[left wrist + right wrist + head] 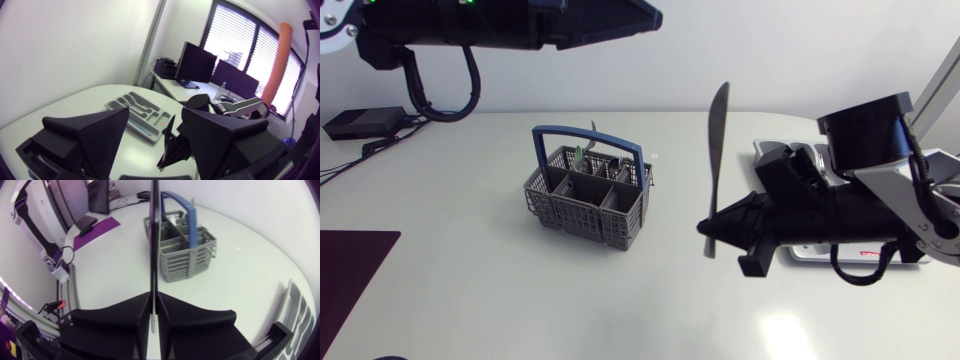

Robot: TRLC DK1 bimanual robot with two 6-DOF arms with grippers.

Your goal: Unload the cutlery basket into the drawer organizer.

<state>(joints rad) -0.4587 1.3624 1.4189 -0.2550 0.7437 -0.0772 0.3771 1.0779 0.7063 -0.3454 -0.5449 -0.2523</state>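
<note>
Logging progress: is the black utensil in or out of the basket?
Out. The right tool is shut on the black utensil, holding it upright, clear of the basket.

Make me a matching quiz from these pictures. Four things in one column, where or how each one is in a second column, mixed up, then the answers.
Things:
1 knife
2 basket
3 organizer
4 left gripper

States:
A open, empty
B standing in the middle of the table, blue handle up
C held upright in the right gripper
D lying flat at the table's right

Pairs: 1-C, 2-B, 3-D, 4-A
</note>
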